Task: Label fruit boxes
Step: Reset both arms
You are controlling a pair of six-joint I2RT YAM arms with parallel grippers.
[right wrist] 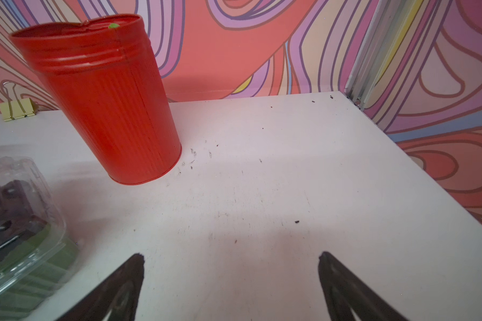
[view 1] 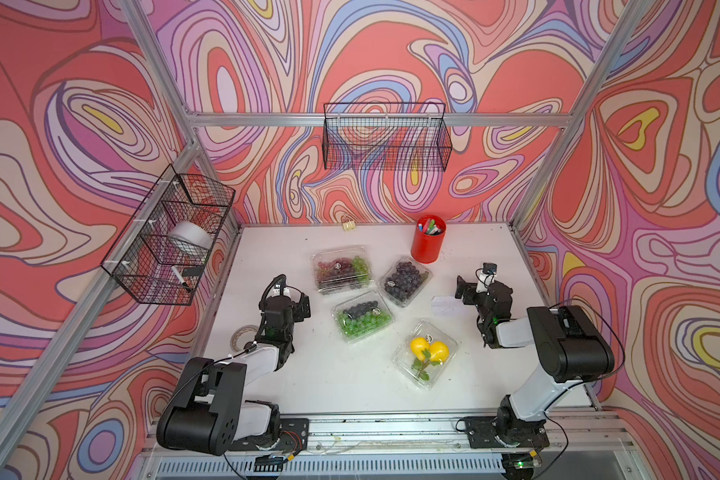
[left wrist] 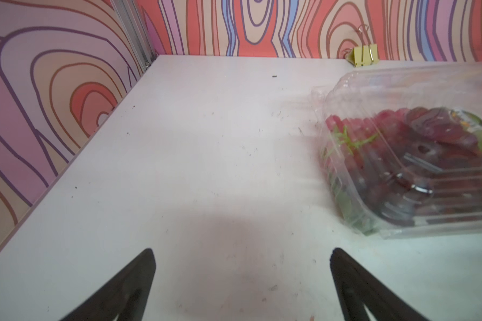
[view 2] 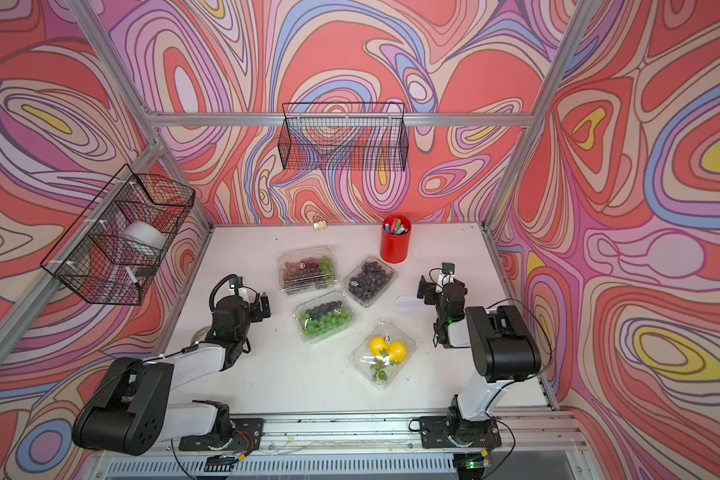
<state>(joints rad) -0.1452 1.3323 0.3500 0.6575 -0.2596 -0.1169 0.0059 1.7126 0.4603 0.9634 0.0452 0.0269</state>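
both top views overlook the whole table (view 1: 350,386); wrist views, blurry, probably sit low.

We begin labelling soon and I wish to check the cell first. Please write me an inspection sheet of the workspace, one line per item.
Surface: white table, flat, a few dark specks.
Job's things: red-green grapes box, dark grapes box, green-and-dark grapes box, lemon box; all four clear, lids shut, grouped mid-table.
Clutter: red pen cup, sticker sheet, yellow binder clip, tape roll beside the left arm.
Pincers: left pincer open, empty; right pincer open, empty.
Cables: black cables loop near the pincers and bases; none touches the boxes.
Surroundings: back wire basket, nothing seen inside; side wire basket holds a white roll and a marker; patterned walls.
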